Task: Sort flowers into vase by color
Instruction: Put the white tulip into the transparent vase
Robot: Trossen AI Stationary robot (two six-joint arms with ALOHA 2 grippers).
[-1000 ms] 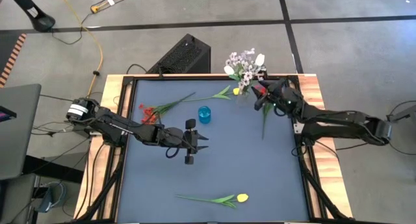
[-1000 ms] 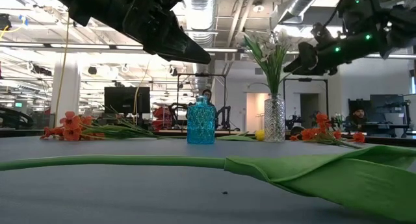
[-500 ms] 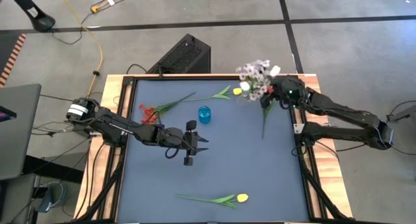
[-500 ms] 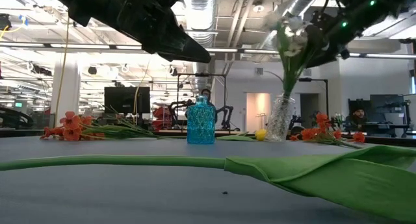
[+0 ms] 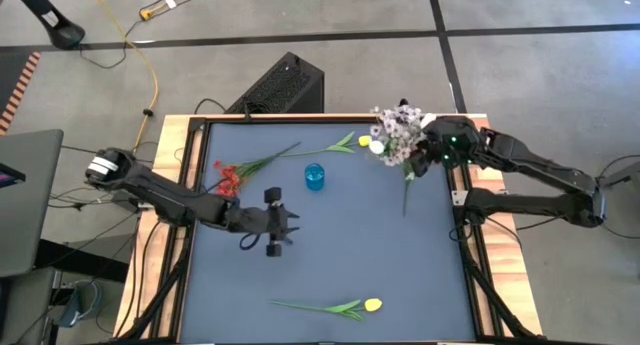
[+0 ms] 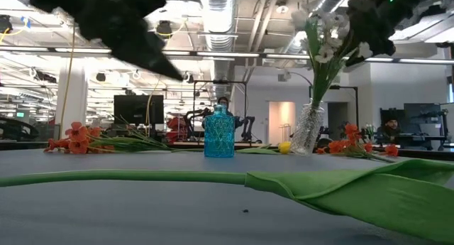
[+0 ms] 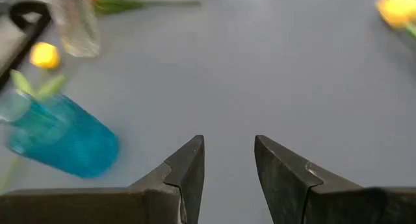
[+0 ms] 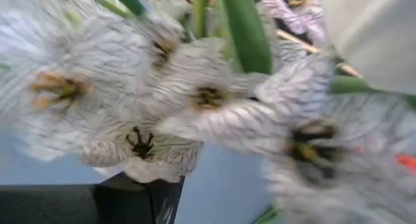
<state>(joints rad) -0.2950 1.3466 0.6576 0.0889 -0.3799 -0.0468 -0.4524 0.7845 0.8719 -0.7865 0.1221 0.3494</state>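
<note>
The clear glass vase (image 6: 307,130) stands tilted at the table's far right. It holds a bouquet (image 5: 398,135) of white tulips and white-pink sprays. My right gripper (image 5: 436,151) is right beside those blossoms (image 8: 195,100), which fill its wrist view. A red flower (image 6: 351,144) lies below it. The small blue vase (image 5: 315,176) stands upright mid-table. My left gripper (image 7: 229,143) is open and hovers near the blue vase (image 7: 62,143), toward the table's left and near side. Red flowers (image 5: 228,173) lie far left, one yellow tulip (image 5: 365,142) at the far edge and another (image 5: 372,305) near the front.
A long green stem and leaf (image 6: 213,177) lies across the front of the low view. A black box (image 5: 285,85) and cables sit on the floor behind the table. The wooden table rim (image 5: 480,135) runs just beside my right gripper. Bare mat (image 5: 380,245) lies mid-table.
My right gripper moved up and toward the table's right edge at the bouquet. The bouquet swung toward the right and the clear vase tipped from upright to tilted. My left gripper drew back toward the table's left and near edge, still open.
</note>
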